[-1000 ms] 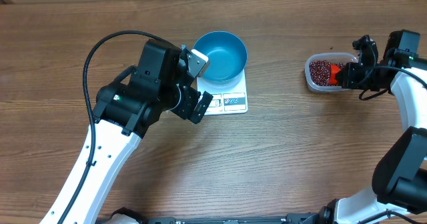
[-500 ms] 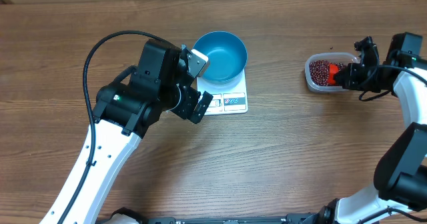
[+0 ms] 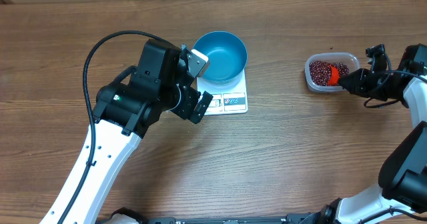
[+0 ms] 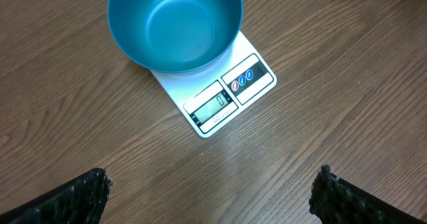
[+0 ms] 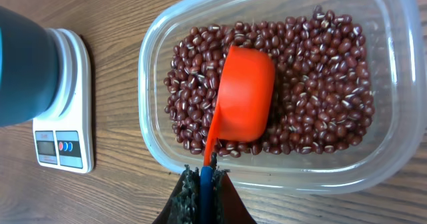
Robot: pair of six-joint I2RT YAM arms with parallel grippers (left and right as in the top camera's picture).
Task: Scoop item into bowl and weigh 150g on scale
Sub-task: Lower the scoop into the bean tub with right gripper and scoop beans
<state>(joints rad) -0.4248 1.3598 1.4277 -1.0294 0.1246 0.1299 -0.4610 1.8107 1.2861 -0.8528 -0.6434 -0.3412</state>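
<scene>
Right gripper (image 5: 202,184), clamped on the orange scoop (image 5: 245,94), holds it on beans (image 5: 320,77) near the lower wall of the clear tub (image 5: 148,64). Left gripper (image 4: 213,184) gapes over bare tabletop (image 4: 347,111), below scale (image 4: 230,94) and blue bowl (image 4: 175,24).

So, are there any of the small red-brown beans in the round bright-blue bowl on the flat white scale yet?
No, the blue bowl on the white scale shows only its bare inside.

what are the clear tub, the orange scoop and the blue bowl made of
tub: clear plastic, glossy; the beans show through its wall.
scoop: likely moulded plastic; even orange colour, smooth with a dull sheen.
bowl: plastic or coated metal, the look leaves it open; uniform blue, satin surface with soft highlights.
</scene>
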